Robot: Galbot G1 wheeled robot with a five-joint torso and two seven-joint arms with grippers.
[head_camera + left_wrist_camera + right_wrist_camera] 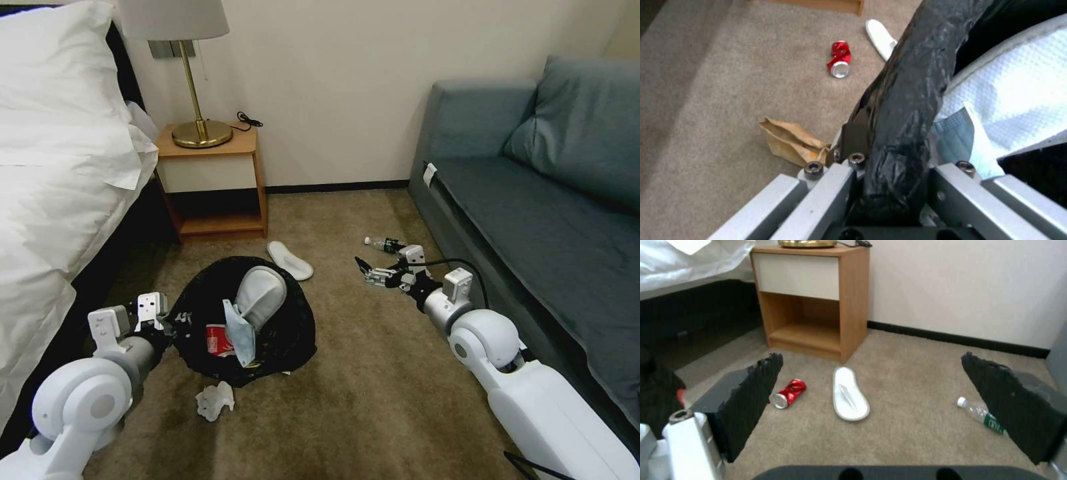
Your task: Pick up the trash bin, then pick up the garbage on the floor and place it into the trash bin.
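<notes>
Short-pile tan carpet (pixel 373 393). Left gripper (pixel 889 186) is clamped on the crinkly black-bagged trash bin (pixel 293 327), which holds a quilted slipper (pixel 261 297). Right gripper (pixel 871 396) is wide open, facing a flat white slipper (pixel 849 395) and dented red can (pixel 789 394).

Soft even light, blurry wrist views

Brass lamp (pixel 197 100) on wooden nightstand (pixel 215 183), between white-sheeted bed (pixel 53 173) and grey-blue sofa (pixel 540 200); beige carpet (pixel 373 400) below.
</notes>
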